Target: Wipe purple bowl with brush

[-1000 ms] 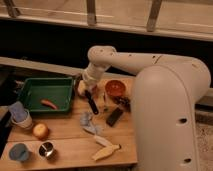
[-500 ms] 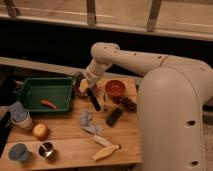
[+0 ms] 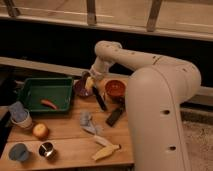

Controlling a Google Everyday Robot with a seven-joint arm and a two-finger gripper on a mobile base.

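Observation:
The purple bowl (image 3: pixel 80 88) sits on the wooden table just right of the green tray, with part of it hidden by my gripper. My gripper (image 3: pixel 90 83) hangs over the bowl's right rim, shut on the brush (image 3: pixel 99 98). The brush's black handle slants down and to the right, out over the table. Its upper end lies at the bowl under the gripper, and I cannot make out the head.
A red-orange bowl (image 3: pixel 115 89) stands right of the purple one, a black block (image 3: pixel 115 117) below it. The green tray (image 3: pixel 31 90) holds an orange item (image 3: pixel 48 104). Stacked cups (image 3: pixel 20 117), an apple (image 3: pixel 40 131), a blue cup (image 3: pixel 19 151), a metal cup (image 3: pixel 46 149), a grey cloth (image 3: pixel 87 122) and a yellowish peel (image 3: pixel 106 150) lie nearer the front.
My gripper has shifted slightly right and toward the back over the purple bowl, carrying the brush; the handle's free end swung right with it.

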